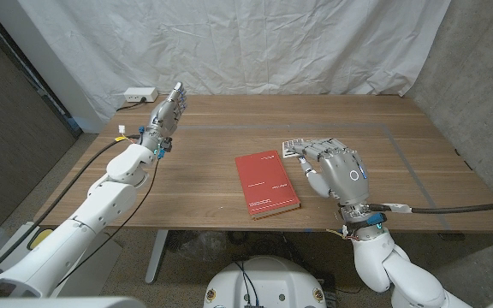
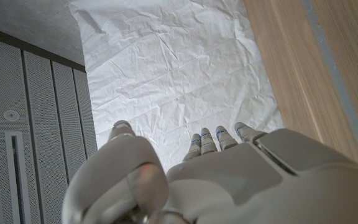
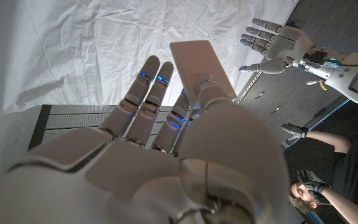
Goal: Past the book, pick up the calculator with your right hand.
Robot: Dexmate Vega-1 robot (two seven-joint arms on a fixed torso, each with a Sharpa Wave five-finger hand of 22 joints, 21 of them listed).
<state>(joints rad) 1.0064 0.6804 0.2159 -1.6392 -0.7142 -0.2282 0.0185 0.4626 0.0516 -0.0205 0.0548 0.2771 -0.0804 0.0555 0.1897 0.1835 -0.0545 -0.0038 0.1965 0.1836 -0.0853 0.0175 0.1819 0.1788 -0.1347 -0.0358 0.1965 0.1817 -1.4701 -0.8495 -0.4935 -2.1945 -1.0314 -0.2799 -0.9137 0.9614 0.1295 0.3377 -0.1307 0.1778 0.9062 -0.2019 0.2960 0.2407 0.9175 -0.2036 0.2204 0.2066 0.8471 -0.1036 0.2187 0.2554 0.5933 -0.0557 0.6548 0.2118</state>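
Calculator (image 1: 293, 147): pinched in right hand (image 1: 336, 167), beside red book (image 1: 265, 183).
Left hand (image 1: 168, 109): raised, fingers spread, holding nothing.

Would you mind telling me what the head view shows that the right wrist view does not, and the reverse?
Head view alone: the red book lying on the wooden table, and a white power strip at the table's far left edge. Right wrist view alone: a person wearing dark gloves, and the calculator's plain back. Shared: the right hand holding the calculator, the raised left hand with fingers apart, and the white sheet behind.
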